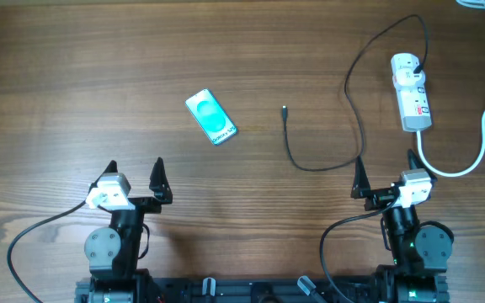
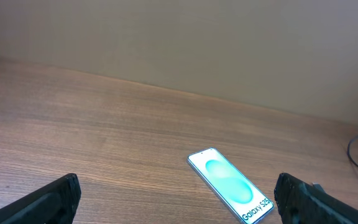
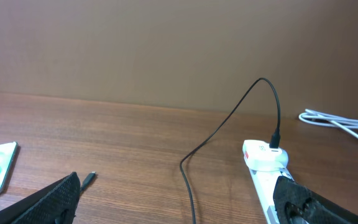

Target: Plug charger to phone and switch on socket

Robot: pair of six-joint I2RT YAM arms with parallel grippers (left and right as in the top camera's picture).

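The phone (image 1: pixel 210 117) lies flat and tilted on the table, teal face up, ahead of my left gripper (image 1: pixel 135 165). In the left wrist view the phone (image 2: pixel 230 185) rests toward the right finger of the open gripper (image 2: pixel 178 202), apart from it. The charger's thin black cable (image 3: pixel 229 118) loops from a white adapter (image 1: pixel 408 67) on the socket (image 1: pixel 413 105) to its small plug (image 1: pixel 285 109), which lies loose on the wood. My right gripper (image 1: pixel 386 160) stands open and empty. Its view shows the plug (image 3: pixel 88 178) at the left and the socket (image 3: pixel 263 186) at the right.
A thick white cord (image 1: pixel 478 126) curves from the socket's near end out past the table's far right corner. A wall rises behind the table's far edge (image 2: pixel 166 87). The black cable's loop lies just ahead of the right gripper.
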